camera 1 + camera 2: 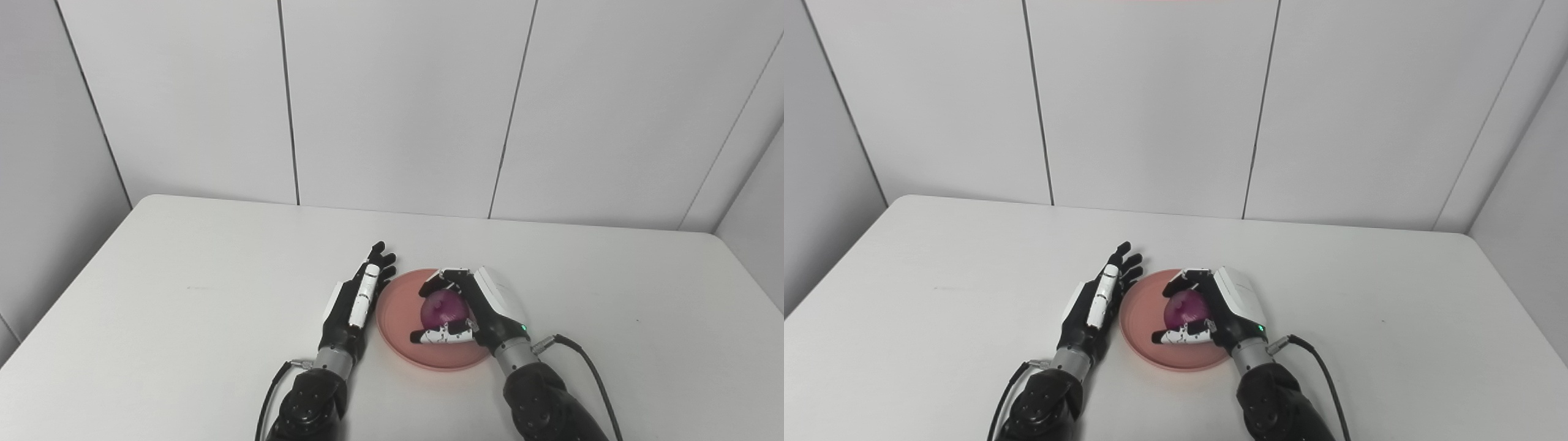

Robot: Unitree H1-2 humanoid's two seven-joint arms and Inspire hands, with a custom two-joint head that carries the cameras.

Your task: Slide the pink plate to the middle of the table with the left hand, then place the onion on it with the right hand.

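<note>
The fingers (442, 280) of the right hand (484, 309) curl around the onion (446, 308) from above and behind, with the thumb lying under its near side, so the hand is closed on the onion and grips it. The onion sits low over the pink plate (398, 318), roughly at its centre; whether it already touches the plate's floor cannot be told from either view.

The left hand (358, 297) lies just beside the plate's left rim with its fingers (380, 257) stretched straight and slightly apart, holding nothing. Its edge looks very near or touching the rim, though contact is not certain.

Judging by this layout, step 1, sliding the plate, looks finished: the plate rests near the middle of the tabletop (184, 294), somewhat toward the robot's side. Step 2, placing the onion, is in hand and close to its end. The next move likely calls for lowering the onion until it rests on the plate, then spreading the right fingers wide enough to clear its round sides before lifting away, gently, since a round onion may roll.

The onion is a purple-red globe with a glossy skin and faint stripes, partly hidden by the hand. The plate is a shallow, round, salmon-pink dish with a low raised rim.
</note>
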